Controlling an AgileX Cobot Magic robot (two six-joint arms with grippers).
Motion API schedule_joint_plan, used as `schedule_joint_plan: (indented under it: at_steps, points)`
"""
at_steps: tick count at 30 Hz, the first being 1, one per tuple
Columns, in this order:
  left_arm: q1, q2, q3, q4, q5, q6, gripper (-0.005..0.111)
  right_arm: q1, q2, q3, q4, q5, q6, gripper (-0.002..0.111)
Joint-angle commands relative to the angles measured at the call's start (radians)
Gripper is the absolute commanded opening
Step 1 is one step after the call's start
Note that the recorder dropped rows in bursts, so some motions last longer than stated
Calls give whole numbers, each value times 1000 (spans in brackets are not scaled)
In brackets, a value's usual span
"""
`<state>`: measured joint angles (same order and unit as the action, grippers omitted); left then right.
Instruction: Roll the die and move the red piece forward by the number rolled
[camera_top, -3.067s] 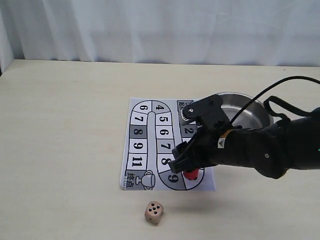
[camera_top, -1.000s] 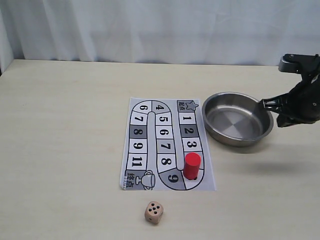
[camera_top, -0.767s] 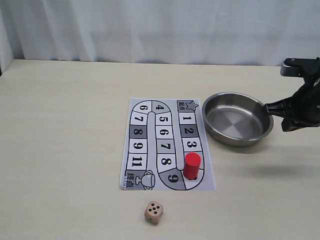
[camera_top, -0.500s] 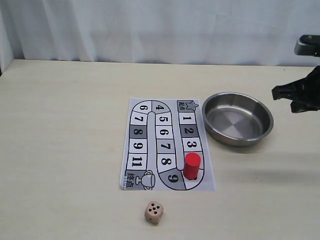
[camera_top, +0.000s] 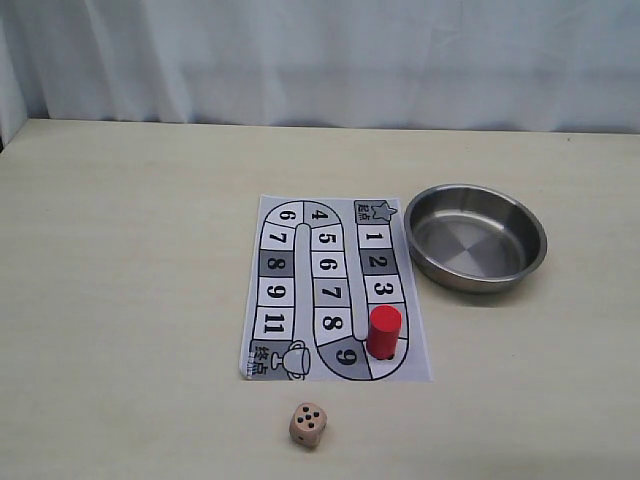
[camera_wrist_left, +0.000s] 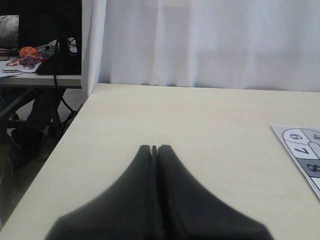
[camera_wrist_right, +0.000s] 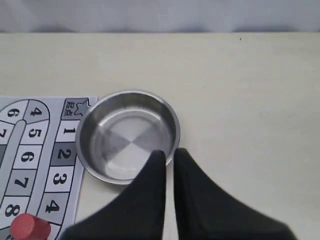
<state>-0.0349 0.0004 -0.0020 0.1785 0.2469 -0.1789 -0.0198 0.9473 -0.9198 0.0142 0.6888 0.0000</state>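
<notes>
And there the red piece (camera_top: 384, 332) stood, bolt upright on the printed board (camera_top: 290, 300), long axis straight up from the paper and flat top facing the ceiling. It sat in the track's right-hand column just past the square marked 3, with the 9 right beside its base. The right wrist view showed the same pawn (camera_wrist_right: 30, 227) next to a square marked 4. The die (camera_top: 309, 424) lay off the board on the bare table (camera_top: 130, 250), just in front of the paper's near edge and well apart from the pawn. It rested flat on 1 face, a vertical edge turned toward the camera, and its top pips were too small to count for sure. To the right of the board, the steel bowl (camera_top: 470, 282) sat beside squares 1 to 3, close to the paper's edge. The left gripper (camera_wrist_left: 154, 148) hung over open tabletop, jaws pressed tight together and holding nothing, with only a corner of the board in sight. The right gripper (camera_wrist_right: 169, 155) was moving high up, well clear of the bowl, fingers drawn close with just a thin slit between them, nothing in their grasp.
</notes>
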Motion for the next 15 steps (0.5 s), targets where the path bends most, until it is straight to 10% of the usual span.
schedule_joint_plan:
  at_steps: [1, 15]
  points:
    - [0, 0, 2, -4, -13, -3, 0, -5, -163, 42, -6, -7, 0, 5]
    - [0, 0, 2, -4, -13, -3, 0, -5, -685, 51, 7, 28, 0, 5]
